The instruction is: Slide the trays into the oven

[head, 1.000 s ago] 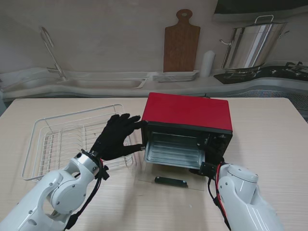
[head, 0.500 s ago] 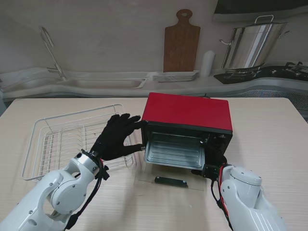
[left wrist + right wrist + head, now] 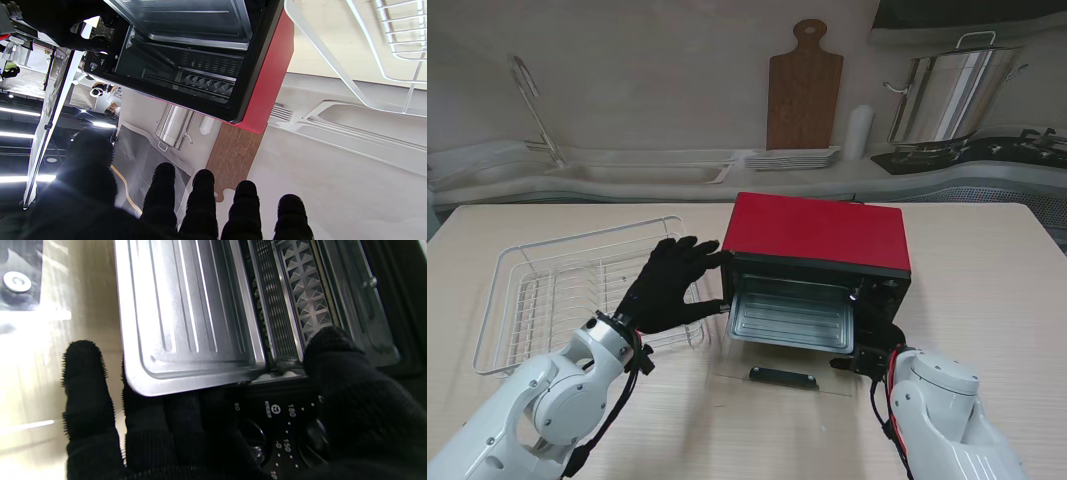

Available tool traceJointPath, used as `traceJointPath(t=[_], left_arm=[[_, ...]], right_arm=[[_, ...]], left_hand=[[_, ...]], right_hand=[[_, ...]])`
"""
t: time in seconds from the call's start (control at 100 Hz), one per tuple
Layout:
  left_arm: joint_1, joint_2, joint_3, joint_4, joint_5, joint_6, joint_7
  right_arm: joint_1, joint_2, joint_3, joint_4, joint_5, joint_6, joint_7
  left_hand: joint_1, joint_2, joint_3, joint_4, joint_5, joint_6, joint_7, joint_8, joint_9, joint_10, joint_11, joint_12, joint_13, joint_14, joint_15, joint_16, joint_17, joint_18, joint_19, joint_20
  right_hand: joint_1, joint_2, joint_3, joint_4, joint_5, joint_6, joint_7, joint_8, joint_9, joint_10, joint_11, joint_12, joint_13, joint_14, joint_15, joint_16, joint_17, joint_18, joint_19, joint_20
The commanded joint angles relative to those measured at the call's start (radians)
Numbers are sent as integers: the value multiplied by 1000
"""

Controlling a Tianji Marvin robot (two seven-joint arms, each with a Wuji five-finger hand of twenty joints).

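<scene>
The tray (image 3: 789,318) sat partly inside the oven (image 3: 819,262). The left hand (image 3: 670,283), fingers spread and empty, braced the oven's side. The right hand (image 3: 186,420) was just below the tray's corner, not holding it. Next, probably the right hand draws back.

I am working in a mock kitchen — sink (image 3: 642,172), cutting board (image 3: 804,88), stockpot (image 3: 947,95) and stacked plates (image 3: 793,158) line the counter behind my bench (image 3: 987,260).
</scene>
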State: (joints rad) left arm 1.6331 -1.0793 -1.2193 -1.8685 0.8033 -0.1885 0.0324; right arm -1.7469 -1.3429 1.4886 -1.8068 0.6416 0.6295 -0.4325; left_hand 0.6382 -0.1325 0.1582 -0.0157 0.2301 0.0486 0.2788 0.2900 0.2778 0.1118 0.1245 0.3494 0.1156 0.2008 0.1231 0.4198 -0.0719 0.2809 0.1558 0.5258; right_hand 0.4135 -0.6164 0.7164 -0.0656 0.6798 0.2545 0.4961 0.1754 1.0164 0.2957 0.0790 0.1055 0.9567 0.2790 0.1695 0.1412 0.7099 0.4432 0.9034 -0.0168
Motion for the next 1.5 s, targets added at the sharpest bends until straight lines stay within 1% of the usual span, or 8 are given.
traceJointPath(t=[0.0,0.36,0.83,1.19,1.33,1.39,1.44,1.49], left_arm=[[6,-7,0,-5,-3,-3,-13],[9,-7,0,-5,-3,-5,-8],[12,-8,0,-5,0,-10,-1],[10,-8,0,-3,-2,-9,0],[8,-8,1,-1,-5,-9,-1],[8,-8,1,-1,-7,-10,-3],[8,-8,1,-2,-10,-9,-6],[9,-9,2,-1,-12,-9,-4]], right_arm=[[-22,5,14,-7,-7,-14,4],[-58,14,33,-52,13,-18,21],[-101,21,67,-82,-37,-9,52],[-151,30,88,-139,-115,-67,51],[-184,41,90,-180,-161,-115,64],[-202,48,88,-201,-186,-140,76],[-215,53,84,-216,-212,-162,84],[-229,60,83,-233,-234,-181,101]], left_hand=[[-8,29,5,15,-19,3,6,16,-34,-21,6,-3,-30,-33,-19,-10,-20,-29,-51,-13],[-9,30,5,15,-20,2,7,17,-34,-23,6,-3,-30,-36,-20,-10,-20,-29,-51,-13],[-10,29,5,14,-18,2,7,18,-34,-23,6,-3,-30,-35,-20,-10,-20,-29,-51,-12],[-8,28,5,15,-17,3,7,18,-33,-22,6,-3,-29,-34,-19,-10,-20,-28,-51,-12],[-9,29,5,15,-18,3,6,18,-33,-22,6,-3,-29,-35,-20,-10,-20,-28,-51,-12],[-10,30,4,15,-17,2,6,18,-32,-22,6,-3,-28,-33,-20,-10,-20,-28,-51,-12],[-9,31,4,15,-19,3,5,17,-34,-22,5,-3,-31,-34,-21,-11,-20,-28,-51,-12],[-9,29,3,15,-15,2,6,18,-31,-22,6,-3,-28,-33,-20,-10,-21,-24,-51,-12]], right_hand=[[4,7,-23,34,-46,-30,17,-14,36,18,4,-14,-26,44,-40,-26,13,24,28,-9],[9,11,10,25,-5,-9,12,-17,77,36,14,-11,14,64,-24,-22,34,44,80,-5],[2,8,47,14,8,-1,-14,-21,74,41,13,-11,12,70,-24,-22,32,49,79,-9],[-4,-16,131,3,45,-1,-18,-14,103,46,21,-9,40,76,-11,-19,48,59,99,-10],[-10,-25,193,-3,57,-44,-13,5,113,14,25,-7,31,53,6,-10,23,78,100,-6],[-8,-23,232,-3,49,-100,9,64,73,-20,86,26,-19,32,97,42,-53,91,160,33],[-2,-20,274,2,50,-115,12,97,3,-30,231,99,-44,27,166,76,-109,75,222,112],[7,-8,313,5,48,-137,23,125,-111,-49,427,188,-86,17,242,117,-174,57,279,210]])
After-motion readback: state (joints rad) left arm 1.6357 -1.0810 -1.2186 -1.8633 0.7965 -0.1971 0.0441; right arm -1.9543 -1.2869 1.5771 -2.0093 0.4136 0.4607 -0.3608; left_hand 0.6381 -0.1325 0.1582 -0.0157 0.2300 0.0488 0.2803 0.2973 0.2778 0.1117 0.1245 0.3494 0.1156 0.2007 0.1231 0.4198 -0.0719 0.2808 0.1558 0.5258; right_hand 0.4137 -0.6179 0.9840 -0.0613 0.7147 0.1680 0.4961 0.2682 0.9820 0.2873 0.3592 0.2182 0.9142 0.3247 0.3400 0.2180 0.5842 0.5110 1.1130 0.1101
